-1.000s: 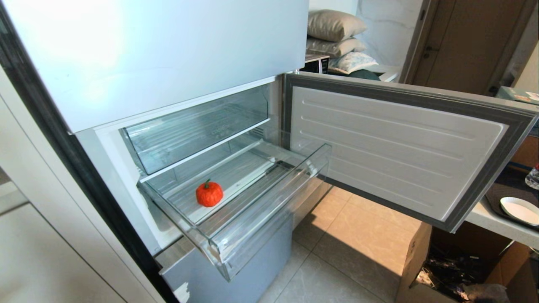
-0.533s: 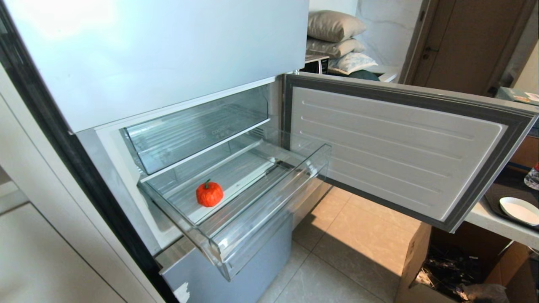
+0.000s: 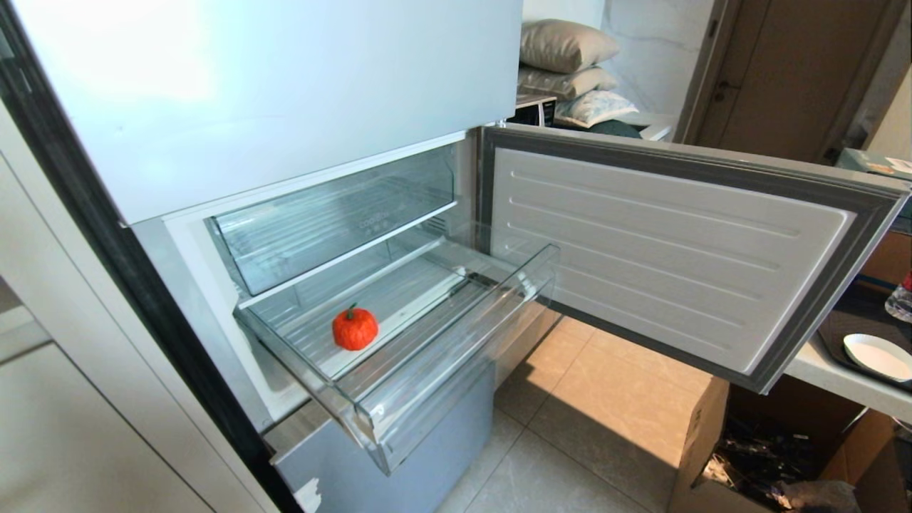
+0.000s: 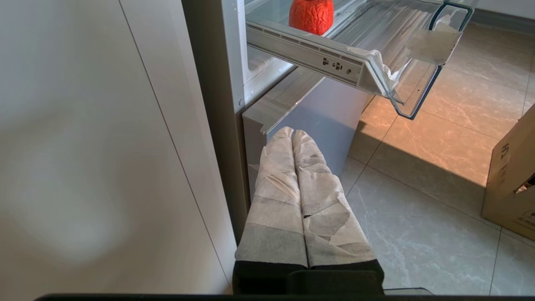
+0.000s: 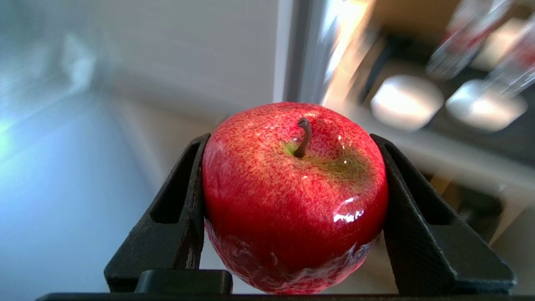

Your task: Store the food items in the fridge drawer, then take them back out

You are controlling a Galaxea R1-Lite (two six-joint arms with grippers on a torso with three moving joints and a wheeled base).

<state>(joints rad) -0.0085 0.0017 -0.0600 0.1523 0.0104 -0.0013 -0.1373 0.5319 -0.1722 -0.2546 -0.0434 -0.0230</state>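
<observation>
In the head view, the fridge drawer [image 3: 399,335] stands pulled out below the deeper clear bin [image 3: 328,221], with the lower door [image 3: 670,256] swung wide so nothing blocks the way in. 1 pumpkin-like fruit [image 3: 355,328] sits upright on the ribbed floor near the drawer's left wall, about midway between back and front lip, leaving the rest of the floor free for more items. Neither arm shows here. A white plate [image 3: 876,356] rests on the counter at the far right.

In the left wrist view, the left gripper [image 4: 299,136] hangs low beside the fridge, below the drawer's left front corner, its 2 wrapped fingers [image 4: 280,184] pressed together on nothing; it looks parked out of the way. The pumpkin-like fruit [image 4: 311,14] shows through the drawer wall [image 4: 317,58] above.

In the right wrist view, the right gripper [image 5: 294,196] is clamped on a red apple [image 5: 294,196], stem facing the camera, the jaws bearing on its 2 opposite sides, a hold that suits carrying. The blurred background suggests transit, probably toward the drawer.
</observation>
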